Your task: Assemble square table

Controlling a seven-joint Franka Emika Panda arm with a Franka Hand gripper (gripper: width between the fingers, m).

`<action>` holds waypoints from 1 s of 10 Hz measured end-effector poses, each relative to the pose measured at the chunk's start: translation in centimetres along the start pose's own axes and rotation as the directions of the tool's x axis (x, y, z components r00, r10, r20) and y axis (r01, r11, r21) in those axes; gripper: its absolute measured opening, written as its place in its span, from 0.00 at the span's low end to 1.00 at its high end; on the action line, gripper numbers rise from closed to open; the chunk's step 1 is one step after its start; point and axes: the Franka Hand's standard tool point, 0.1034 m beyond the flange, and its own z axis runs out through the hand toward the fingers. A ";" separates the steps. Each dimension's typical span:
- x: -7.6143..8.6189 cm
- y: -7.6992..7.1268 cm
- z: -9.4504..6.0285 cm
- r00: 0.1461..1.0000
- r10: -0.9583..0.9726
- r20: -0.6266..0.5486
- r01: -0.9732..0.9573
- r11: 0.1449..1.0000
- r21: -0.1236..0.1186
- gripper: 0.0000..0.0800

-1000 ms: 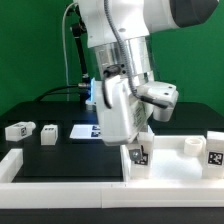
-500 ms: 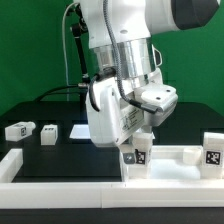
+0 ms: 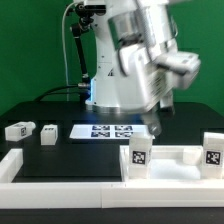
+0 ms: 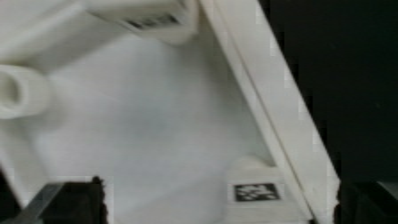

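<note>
The white square table top [image 3: 178, 160] lies at the exterior view's right, behind the front wall. One white tagged leg [image 3: 140, 155] stands upright at its near left corner and another [image 3: 214, 150] at its right. Two more legs [image 3: 18, 129] [image 3: 47, 133] lie on the black table at the left. My gripper [image 3: 155, 123] hangs above and just behind the left upright leg, open and empty. In the wrist view the table top [image 4: 160, 130] fills the picture between my spread fingertips [image 4: 82, 203], with a corner hole [image 4: 9, 92] and a leg [image 4: 153, 14] at the edges.
The marker board [image 3: 105, 130] lies on the black table behind the gripper. A long white L-shaped wall piece [image 3: 60, 172] runs along the front edge. A black stand with cables [image 3: 75, 50] rises at the back.
My arm has risen and swung toward the exterior view's right. It has let go of the left leg, which now stands alone at the table top's corner.
</note>
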 end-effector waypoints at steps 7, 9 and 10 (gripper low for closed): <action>0.0 1.5 1.1 0.999 -0.023 -0.023 0.024 1.000 0.007 0.81; 0.9 4.8 1.8 0.997 -0.059 -0.052 0.063 0.996 0.067 0.81; 1.4 5.8 2.4 0.994 -0.090 -0.066 0.094 0.993 0.066 0.81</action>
